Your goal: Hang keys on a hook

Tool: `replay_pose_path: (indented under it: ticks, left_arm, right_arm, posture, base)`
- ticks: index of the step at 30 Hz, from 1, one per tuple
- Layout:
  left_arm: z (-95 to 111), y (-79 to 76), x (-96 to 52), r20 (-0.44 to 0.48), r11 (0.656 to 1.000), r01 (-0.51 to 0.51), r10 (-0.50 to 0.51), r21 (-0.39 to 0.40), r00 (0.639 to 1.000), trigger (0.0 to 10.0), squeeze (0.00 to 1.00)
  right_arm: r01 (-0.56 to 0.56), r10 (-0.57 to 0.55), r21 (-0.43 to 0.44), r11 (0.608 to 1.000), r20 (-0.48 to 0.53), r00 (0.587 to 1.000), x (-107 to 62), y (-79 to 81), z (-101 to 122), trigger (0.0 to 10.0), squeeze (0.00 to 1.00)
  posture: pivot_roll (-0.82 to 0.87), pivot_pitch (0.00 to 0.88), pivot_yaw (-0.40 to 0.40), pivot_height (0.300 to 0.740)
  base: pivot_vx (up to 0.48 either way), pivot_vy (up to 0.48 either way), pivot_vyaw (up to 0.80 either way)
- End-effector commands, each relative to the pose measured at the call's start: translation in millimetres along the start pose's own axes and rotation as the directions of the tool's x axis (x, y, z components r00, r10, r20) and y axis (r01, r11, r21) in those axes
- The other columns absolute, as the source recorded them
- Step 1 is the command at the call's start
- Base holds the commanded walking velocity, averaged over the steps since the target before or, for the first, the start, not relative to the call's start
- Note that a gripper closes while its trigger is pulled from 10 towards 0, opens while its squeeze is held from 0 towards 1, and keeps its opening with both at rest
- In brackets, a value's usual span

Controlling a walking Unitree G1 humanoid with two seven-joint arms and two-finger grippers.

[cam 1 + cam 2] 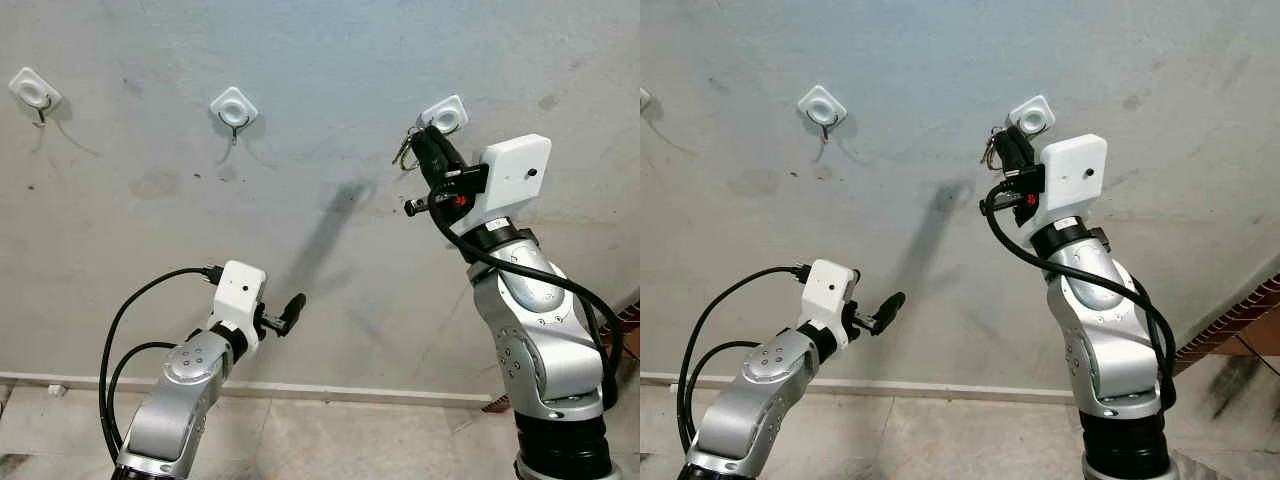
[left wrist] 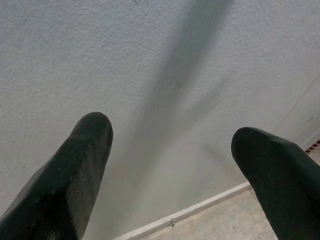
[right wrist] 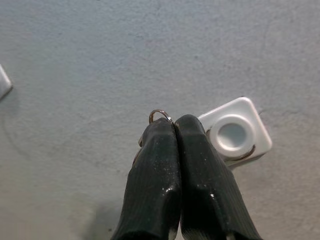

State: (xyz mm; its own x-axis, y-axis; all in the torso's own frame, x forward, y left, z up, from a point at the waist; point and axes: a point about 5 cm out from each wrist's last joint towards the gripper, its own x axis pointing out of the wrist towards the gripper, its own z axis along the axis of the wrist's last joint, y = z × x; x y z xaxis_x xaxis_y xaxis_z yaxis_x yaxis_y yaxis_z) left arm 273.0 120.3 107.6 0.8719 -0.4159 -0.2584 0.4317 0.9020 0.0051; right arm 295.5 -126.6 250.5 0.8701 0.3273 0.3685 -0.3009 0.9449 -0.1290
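Delivery to the hook is the step in hand. The right gripper (image 3: 174,127) is raised against the grey plaster wall (image 1: 330,60), its two black fingers pressed together on the small metal key ring with keys (image 1: 404,150), which dangles just beside the white square plastic wall hook on the right (image 1: 445,114). In the right wrist view the ring's loop pokes out above the fingertips, close to the hook's pad but, as far as I can tell, not yet over its wire.

Next, I judge, the ring must be shifted sideways toward that hook, its loop lined up over the wire prong under the pad, then lowered before the fingers let go. Room is tight: the fingertips sit near both wall and pad, so only small moves suit.

Two more white wall hooks hang well apart along the wall, the middle one (image 1: 234,107) and the far left one (image 1: 34,90). The left gripper (image 1: 291,311) hovers low near the wall, fingers spread apart and holding nothing, with open wall around it.
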Motion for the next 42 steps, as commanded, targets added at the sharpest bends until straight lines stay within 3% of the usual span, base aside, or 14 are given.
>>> replay_pose_path:
  ticks: [1, 21, 35, 42]
  left_arm:
    - [-1.0, -1.2, 0.5, -0.008, 1.0, 0.011, -0.011, 0.004, 1.0, 10.0, 0.0]
    - [-2.3, -1.5, -0.7, -0.013, 1.0, 0.013, -0.013, 0.006, 1.0, 10.0, 0.0]
    - [-2.8, -1.5, 0.6, -0.017, 1.0, 0.02, -0.02, 0.01, 1.0, 10.0, 0.0]
    - [-3.2, -1.6, 1.3, -0.018, 1.0, 0.023, -0.023, 0.011, 1.0, 10.0, 0.0]
  right_arm:
    - [0.029, -0.028, -0.023, 0.999, 0.013, 1.0, 2.4, -5.5, 2.5, 10.0, 0.0]
    - [0.082, -0.081, -0.08, 0.993, 0.018, 0.997, 4.6, -20.2, -1.4, 10.0, 0.0]
    - [-0.016, 0.019, -0.025, 1.0, 0.107, 0.994, -5.6, -7.3, 25.2, 10.0, 0.0]
    - [0.0, 0.002, -0.036, 0.999, 0.05, 0.999, -14.9, -9.5, 15.1, 10.0, 0.0]
  posture:
    - [0.15, 0.063, -0.04, 0.74]
    - [0.15, 0.068, -0.039, 0.74]
    - [0.13, 0.063, -0.032, 0.74]
    - [0.13, 0.062, -0.032, 0.74]
  base:
    - [0.0, 0.0, 0.0]
    - [0.0, 0.0, 0.0]
    - [0.0, 0.0, 0.0]
    - [0.0, 0.0, 0.0]
